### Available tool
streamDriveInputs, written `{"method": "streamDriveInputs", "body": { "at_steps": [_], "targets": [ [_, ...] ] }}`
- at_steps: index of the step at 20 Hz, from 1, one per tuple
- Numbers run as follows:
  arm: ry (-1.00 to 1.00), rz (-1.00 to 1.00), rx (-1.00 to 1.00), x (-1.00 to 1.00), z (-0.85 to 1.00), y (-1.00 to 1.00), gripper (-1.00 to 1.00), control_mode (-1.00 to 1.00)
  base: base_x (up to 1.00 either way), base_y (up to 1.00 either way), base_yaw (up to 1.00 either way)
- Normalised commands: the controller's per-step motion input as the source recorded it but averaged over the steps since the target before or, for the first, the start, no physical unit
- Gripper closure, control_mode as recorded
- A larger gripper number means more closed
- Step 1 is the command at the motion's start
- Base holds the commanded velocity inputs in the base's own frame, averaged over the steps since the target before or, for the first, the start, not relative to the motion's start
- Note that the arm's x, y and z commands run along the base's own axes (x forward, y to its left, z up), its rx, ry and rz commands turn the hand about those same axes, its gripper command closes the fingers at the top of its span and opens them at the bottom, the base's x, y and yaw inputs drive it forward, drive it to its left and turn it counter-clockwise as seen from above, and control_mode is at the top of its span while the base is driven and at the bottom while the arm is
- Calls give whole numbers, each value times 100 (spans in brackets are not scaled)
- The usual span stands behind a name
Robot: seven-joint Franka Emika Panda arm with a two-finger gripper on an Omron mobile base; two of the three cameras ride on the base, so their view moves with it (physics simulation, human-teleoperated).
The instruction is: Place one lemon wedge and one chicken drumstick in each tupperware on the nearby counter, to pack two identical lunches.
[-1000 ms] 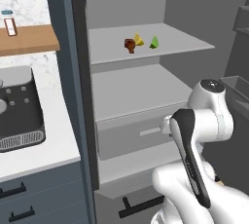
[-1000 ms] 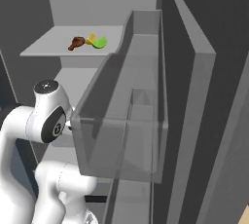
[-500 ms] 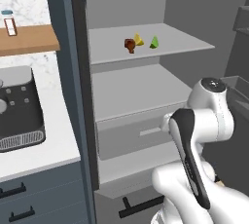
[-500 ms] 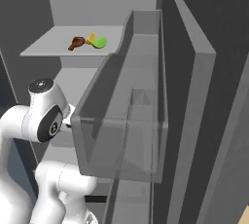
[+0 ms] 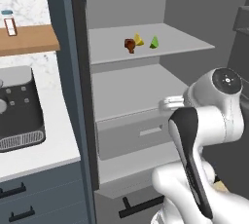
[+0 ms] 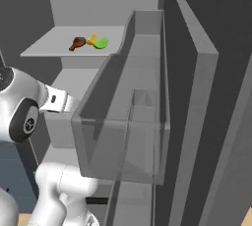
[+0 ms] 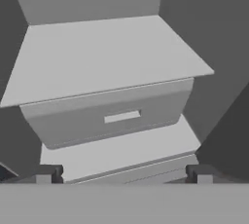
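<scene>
- On the upper shelf [image 5: 185, 47] of the open fridge, a dark reddish-brown chicken drumstick [image 5: 129, 45] lies in a tight cluster with a yellow lemon wedge [image 5: 138, 40] just beside it and a green lemon wedge [image 5: 154, 42] a little to the right.
- From the right base view the same trio appears farther back on the shelf, with the drumstick [image 6: 77, 42] nearest the shelf's left side, the yellow wedge [image 6: 92, 39] touching or nearly touching the green one [image 6: 102, 42].
- One level down, a bare middle shelf [image 5: 131, 89] sits above a grey drawer [image 5: 141, 135] with a small slot handle.
- The hand view looks straight at that middle shelf [image 7: 102, 57] and the drawer [image 7: 112, 116]; the food cluster lies above its field.
- The gripper [image 7: 124, 174] hangs in front of the drawer with its two dark finger tips [image 7: 48, 173] set wide apart and nothing between them.
- The right base view takes in the fridge door [image 6: 197, 122], swung open, with its translucent door bins [image 6: 123, 136] in the foreground.
- The left base view alone takes in the white counter [image 5: 39, 157], a dark coffee machine [image 5: 19, 106] and a wooden wall shelf [image 5: 29, 40] carrying a small shaker [image 5: 9, 23].
</scene>
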Motion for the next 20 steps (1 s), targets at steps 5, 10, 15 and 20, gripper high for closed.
{"method": "streamDriveInputs", "body": {
  "at_steps": [5,10,15,20],
  "targets": [
    [-40,-5,0,20,100,0,-100,-100,0,0,0],
    [-19,-7,1,35,97,0,-100,-100,0,0,0],
    [0,0,7,12,100,0,-100,-100,0,0,0],
    [3,0,1,79,31,-7,-100,-100,0,0,0]
  ]
}}
